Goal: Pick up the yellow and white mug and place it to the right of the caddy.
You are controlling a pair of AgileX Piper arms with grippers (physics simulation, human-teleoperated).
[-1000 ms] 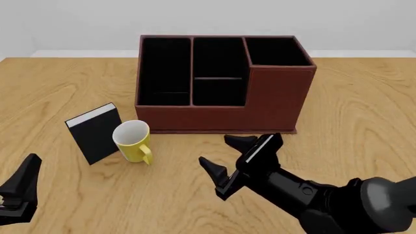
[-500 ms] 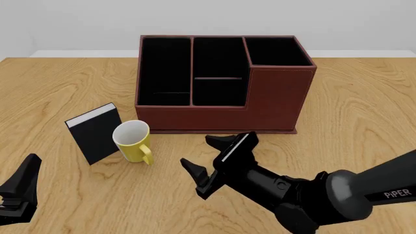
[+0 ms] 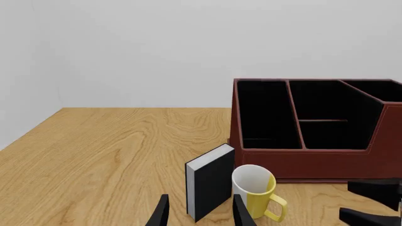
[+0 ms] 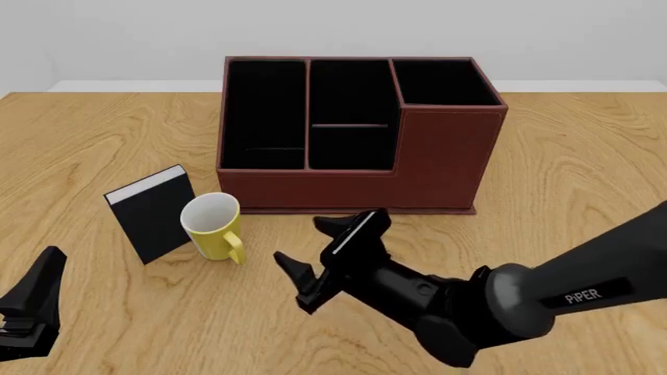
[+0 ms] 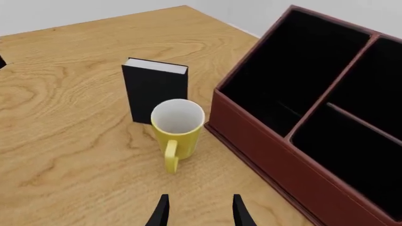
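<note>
Left wrist view: the yellow and white mug (image 3: 254, 191) stands upright on the wooden counter (image 3: 113, 155), its loop handle on the side away from the black book (image 3: 210, 181) that stands on end just beside it; behind both rises the reddish-brown caddy (image 3: 314, 141) with its black-lined compartments; the left pincer (image 3: 199, 214) shows only two dark fingertips with a gap between them, released and empty; at the frame's edge the dark fingers of the right pincer (image 3: 372, 202) come into sight near the caddy's front.

Front view: the mug (image 4: 212, 226) sits in front of the caddy's (image 4: 354, 133) left part, close to its front wall but apart from it, with the book (image 4: 153, 212) leaning just to its left; the right pincer (image 4: 321, 256) hovers over the counter (image 4: 583, 180) to the right of the mug, near it but not touching, its jaws spread wide and holding nothing; the left pincer (image 4: 31, 308) stays low at the near left corner, well apart from the mug.

Right wrist view: the mug (image 5: 178, 129) lies ahead of the right pincer's fingertips (image 5: 161, 212), handle turned toward the camera, white inside showing; the book (image 5: 154, 88) stands behind it, and the caddy (image 5: 301, 117) is beside it.
</note>
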